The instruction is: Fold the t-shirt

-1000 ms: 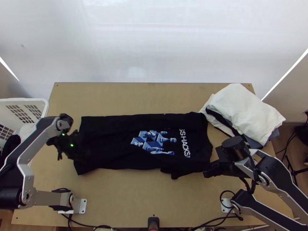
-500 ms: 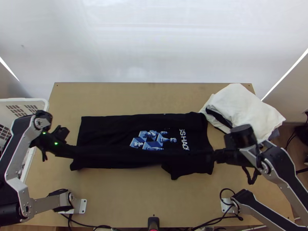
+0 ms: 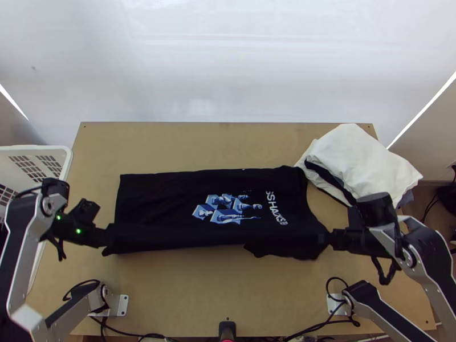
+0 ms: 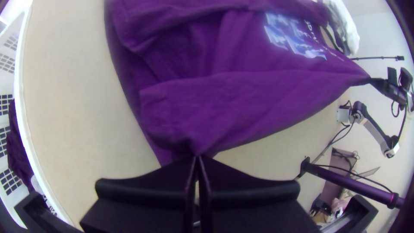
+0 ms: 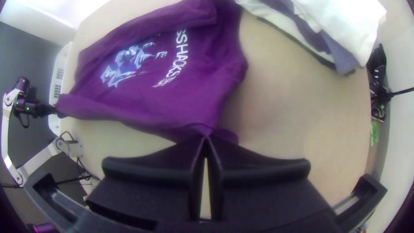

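Now both ends are pinned! In the top view, the left gripper (image 3: 106,237) pinches the black t-shirt (image 3: 159,208) by its lower-left corner, fingertips pressed together on the cloth, and the right gripper (image 3: 329,240) clamps the lower-right end. The shirt stretches across the middle of the frame, print up, its lower edge drawn between them. Folded clothes (image 3: 365,165) sit at the right, a white basket (image 3: 54,149) at the left edge.
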